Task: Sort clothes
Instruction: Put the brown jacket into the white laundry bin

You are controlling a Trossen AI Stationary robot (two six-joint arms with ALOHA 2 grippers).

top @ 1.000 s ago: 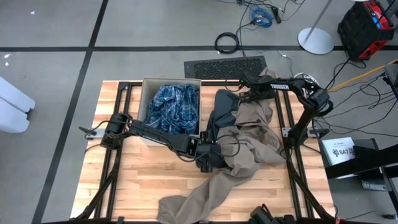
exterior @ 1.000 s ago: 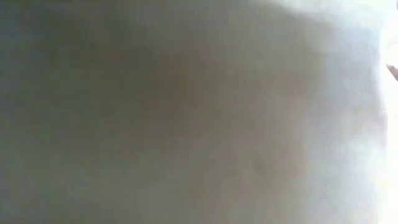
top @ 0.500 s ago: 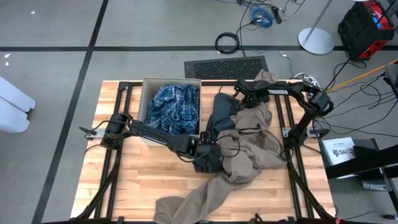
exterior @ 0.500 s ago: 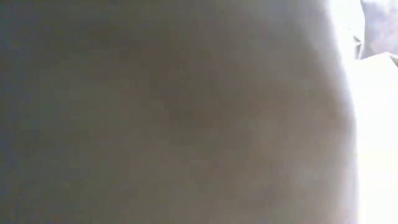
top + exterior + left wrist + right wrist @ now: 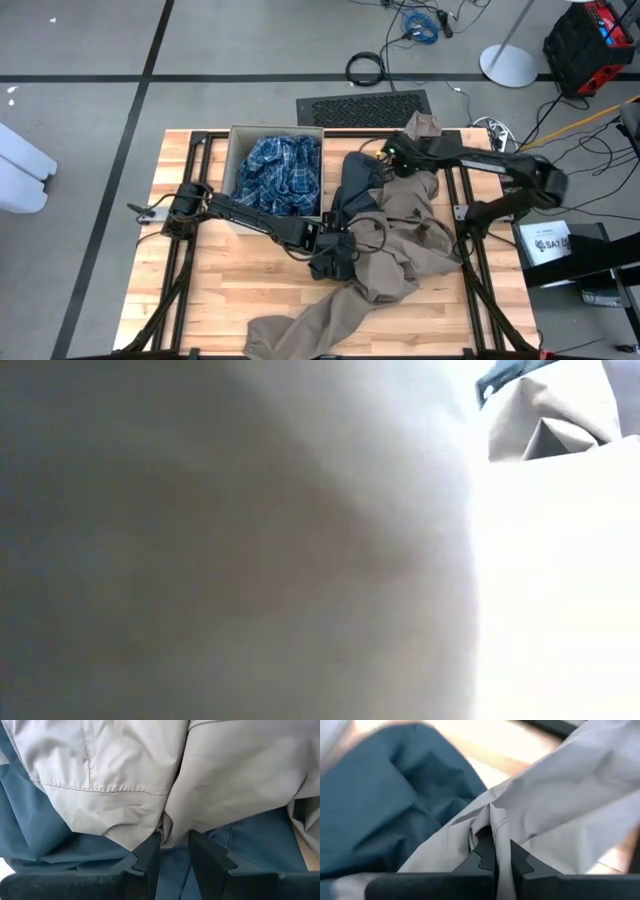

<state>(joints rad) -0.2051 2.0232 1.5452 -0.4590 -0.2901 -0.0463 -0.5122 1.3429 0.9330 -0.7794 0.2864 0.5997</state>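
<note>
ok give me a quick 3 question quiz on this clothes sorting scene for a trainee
1. True or false: the plaid garment lies inside the cardboard box.
2. Multiple choice: what is the right gripper pinching? A) the dark teal-blue garment B) the khaki garment C) the plaid garment
3. Short answer: what does the left gripper have between its jaws?

Key
1. True; it fills the box at the table's far side.
2. B; the right wrist view shows the jaws shut on a fold of the khaki garment.
3. Nothing; it is part open over the same khaki garment, with the dark teal-blue garment lying under it.
</note>
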